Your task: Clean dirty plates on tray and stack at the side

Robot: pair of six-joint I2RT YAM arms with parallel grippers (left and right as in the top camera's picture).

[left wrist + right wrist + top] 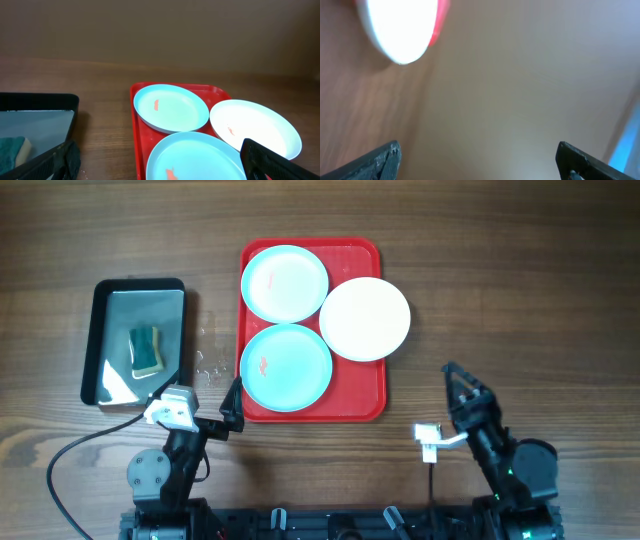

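The red tray point(362, 396) lies at the table's middle with three plates on it. A turquoise plate point(285, 282) with a small red smear is at the far left. A second smeared turquoise plate point(286, 366) is at the near left. The white plate point(365, 318) is on the right and overhangs the tray's right rim. My left gripper point(205, 408) is open and empty just off the tray's near left corner. In the left wrist view point(160, 165) it faces the near plate point(195, 155). My right gripper point(465, 385) is open and empty over bare table, right of the tray.
A black-rimmed metal pan point(112, 295) with a green sponge point(146, 350) stands left of the tray. Small water drops point(205, 362) lie between pan and tray. The right wrist view shows the white plate's edge point(397, 30) and blurred wood.
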